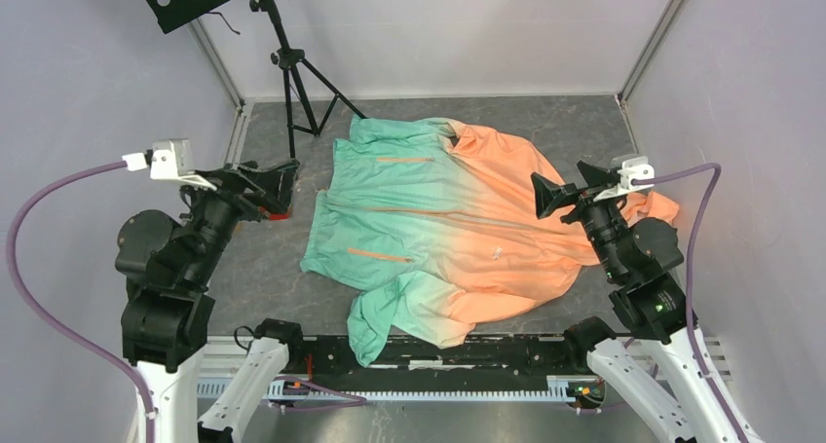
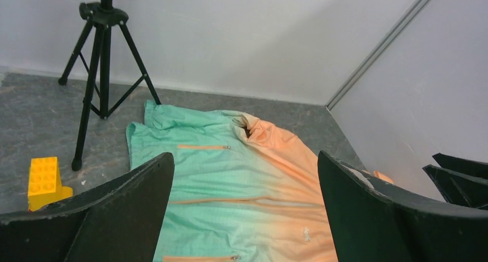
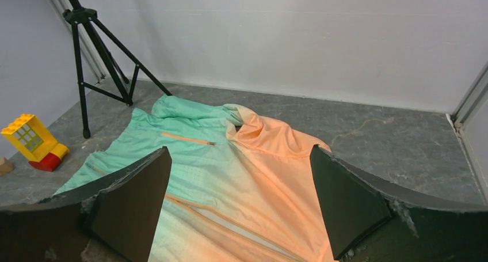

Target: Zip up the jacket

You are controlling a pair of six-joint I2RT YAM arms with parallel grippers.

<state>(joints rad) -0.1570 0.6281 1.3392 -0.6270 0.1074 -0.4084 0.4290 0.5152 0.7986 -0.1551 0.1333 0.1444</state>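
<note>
The jacket [image 1: 458, 219] lies spread flat on the grey table, mint green on the left and fading to peach orange on the right, with its hood at the far right. Its orange front zipper [image 1: 429, 209] runs left to right and gapes open in the right wrist view [image 3: 241, 224]. Two orange pocket zips [image 1: 404, 159] show on the green part. My left gripper [image 1: 278, 185] is open and empty, raised left of the jacket [image 2: 230, 181]. My right gripper [image 1: 547, 195] is open and empty, raised over the jacket's right side [image 3: 259, 158].
A black tripod [image 1: 292, 73] stands at the back left, behind the jacket. A yellow and red toy block [image 3: 31, 141] sits on the table left of the jacket, by my left gripper. Grey walls close in the table on three sides.
</note>
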